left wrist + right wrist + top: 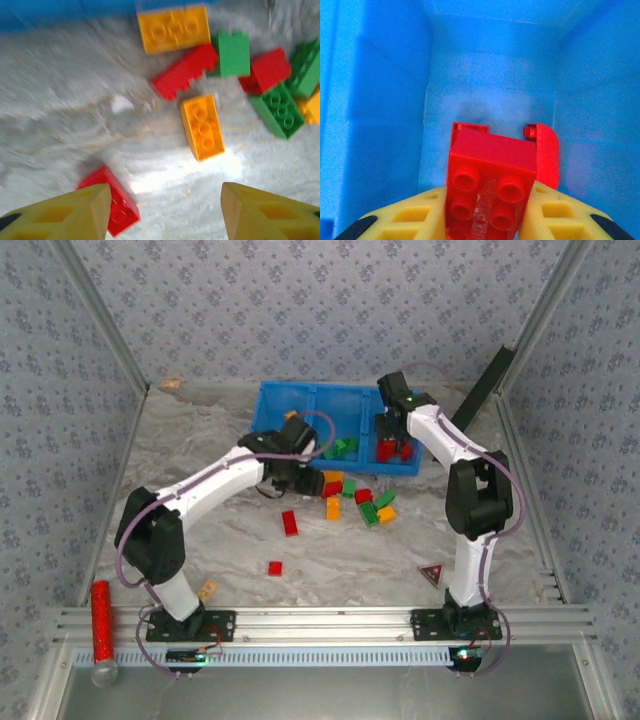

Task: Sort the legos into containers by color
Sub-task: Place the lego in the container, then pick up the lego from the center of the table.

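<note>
Over the right compartment (485, 85) of the blue tray (268, 390), at upper centre of the overhead frame: right claw (489, 200), closed on the held red brick (490, 160), studs toward the wrist camera, a finger against each flank. Step in hand, as judged: setting this brick down among the reds. Best done low and central in the compartment, well off the dividing wall, with the fingers spread fully before any lift, lest the brick cling, tip or bounce across into the neighbouring colour. Contents noted: right compartment, a second red piece (546, 155) on the floor just behind the held brick; middle compartment (340, 405), green bricks (343, 447) at its near end; left compartment (280, 405), largely behind the left arm, contents not to be told. Left claw (165, 200): open and empty, poised above the tabletop (60, 115), an orange brick (202, 127) ahead of it and a loose red brick (112, 205) beside the finger at lower left of its frame. Unsorted legos (355, 498) lay clustered just below the tray.
</note>
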{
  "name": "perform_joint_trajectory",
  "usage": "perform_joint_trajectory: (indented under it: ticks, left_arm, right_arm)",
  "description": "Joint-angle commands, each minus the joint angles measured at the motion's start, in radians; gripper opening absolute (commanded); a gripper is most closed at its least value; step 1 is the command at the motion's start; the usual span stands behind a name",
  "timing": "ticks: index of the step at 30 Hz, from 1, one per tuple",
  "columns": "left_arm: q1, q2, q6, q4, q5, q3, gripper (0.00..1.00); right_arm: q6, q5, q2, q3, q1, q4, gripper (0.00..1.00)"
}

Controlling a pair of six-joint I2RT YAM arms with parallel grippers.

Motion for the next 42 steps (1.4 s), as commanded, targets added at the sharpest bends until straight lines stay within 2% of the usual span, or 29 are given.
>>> perform_joint_trajectory:
  ticks: [1, 7, 13, 20, 32, 35, 42]
  left_arm:
    - [-0.048, 0.022, -0.094, 0.031, 0.021, -0.011, 0.6]
    - [-0.11, 0.121, -0.119, 0.049, 0.024, 0.018, 0.6]
    - [-0.135, 0.215, -0.119, 0.055, 0.018, 0.061, 0.61]
    - [-0.143, 0.298, -0.121, 0.054, 0.008, 0.122, 0.61]
    - [-0.145, 0.382, -0.102, 0.037, -0.019, 0.156, 0.59]
    - [-0.145, 0.388, -0.101, 0.039, -0.007, 0.139, 0.55]
    - [-0.142, 0.345, -0.099, 0.058, 0.004, 0.056, 0.33]
  right_arm:
    - [-0.025, -0.031, 0.025, 0.035, -0.011, 0.014, 0.37]
    - [-0.03, -0.061, 0.023, 0.013, -0.029, 0.034, 0.46]
    - [-0.041, -0.089, -0.01, -0.019, -0.041, 0.056, 0.57]
    - [-0.055, -0.125, -0.112, -0.08, -0.041, 0.067, 0.6]
    - [-0.017, -0.151, -0.406, -0.343, -0.031, 0.047, 0.62]
    - [0.004, -0.147, -0.466, -0.402, -0.021, 0.037, 0.62]
    - [0.026, -0.18, -0.554, -0.536, 0.023, 0.064, 0.67]
